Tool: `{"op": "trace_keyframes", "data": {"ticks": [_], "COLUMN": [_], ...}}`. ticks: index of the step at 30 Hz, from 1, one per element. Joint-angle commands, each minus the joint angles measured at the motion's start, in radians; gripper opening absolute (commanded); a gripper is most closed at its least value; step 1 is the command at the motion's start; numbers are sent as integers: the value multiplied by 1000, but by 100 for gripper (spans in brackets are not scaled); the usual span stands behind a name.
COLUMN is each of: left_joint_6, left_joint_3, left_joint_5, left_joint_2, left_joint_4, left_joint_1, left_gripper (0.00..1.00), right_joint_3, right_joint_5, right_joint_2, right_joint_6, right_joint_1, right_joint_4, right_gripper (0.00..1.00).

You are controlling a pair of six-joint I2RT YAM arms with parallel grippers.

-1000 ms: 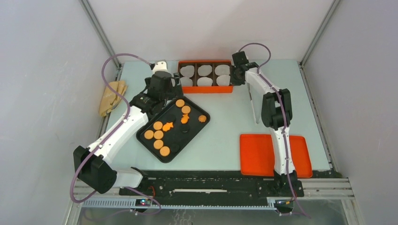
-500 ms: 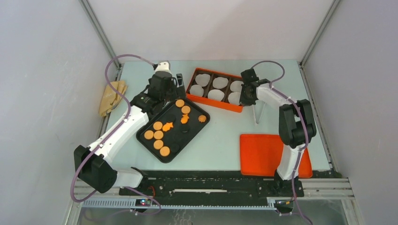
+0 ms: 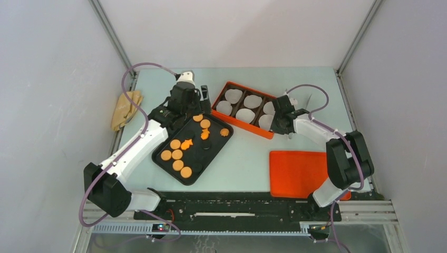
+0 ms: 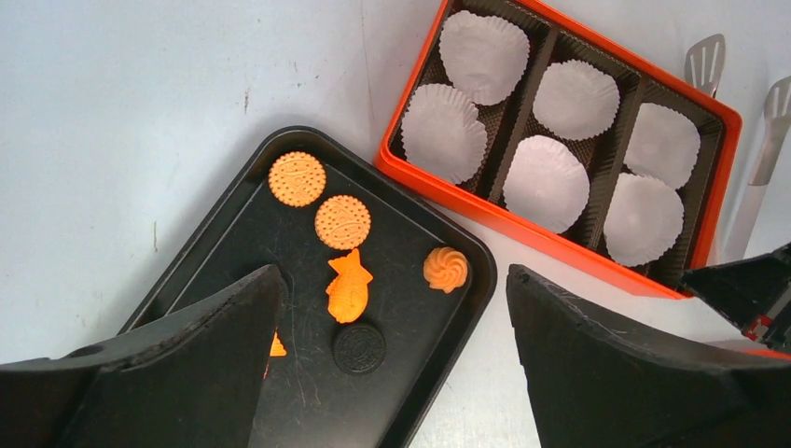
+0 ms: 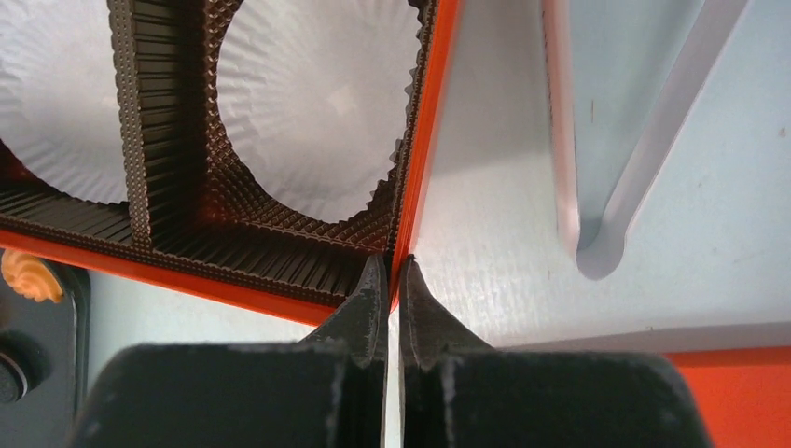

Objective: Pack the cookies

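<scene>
- We look at a pale table point(image 3: 248, 153) closed in by grey walls, with both arms fixed at its near edge.
- Nearest, on the right, a flat orange lid point(image 3: 295, 171) lies alone; nothing rests on it.
- Left of the middle stands a black tray point(image 3: 206, 155). The cookies point(image 3: 177, 154) are all on it, orange and black ones, none packed yet.
- The left claw point(image 3: 200, 100) hangs over the far end of the tray. Its jaws are spread wide and hold nothing.
- Just beyond the tray sits the orange box point(image 3: 240, 125), turned at an angle, with two white paper cups point(image 3: 245, 115) in each compartment.
- The right claw point(image 5: 392, 275) is closed tight, pinching the thin wall of the box at one corner.
- Metal tongs point(image 5: 658, 140) lie just beside that corner, on the far side.
- At the far left edge lies a crumpled cloth point(image 3: 126, 108).
- We think this corner hold is weak: if the box is dragged, the wall may slip out or the box may turn.
- The box is close to the tray, so a further push could bump it and scatter the cookies.
- The light cups may shift or jump out if the box jerks.
- The tongs could be knocked away by the right arm.
</scene>
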Motion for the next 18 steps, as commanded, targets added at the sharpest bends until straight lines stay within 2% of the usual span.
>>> {"op": "trace_keyframes", "data": {"ticks": [1, 9, 18], "left_joint_6": [-13, -5, 1], "left_joint_3": [0, 29, 9], "left_joint_5": [14, 19, 7], "left_joint_2": [12, 59, 46], "left_joint_4": [29, 26, 24], "left_joint_1": [-15, -38, -47], "left_gripper": [94, 93, 93], "right_joint_3": [-162, -269, -300], "right_joint_5": [-81, -65, -35], "right_joint_2": [-18, -130, -210], "right_joint_6": [14, 110, 149], "right_joint_1": [69, 216, 256], "right_joint_4": [-175, -234, -312], "right_gripper": [0, 0, 0]}}
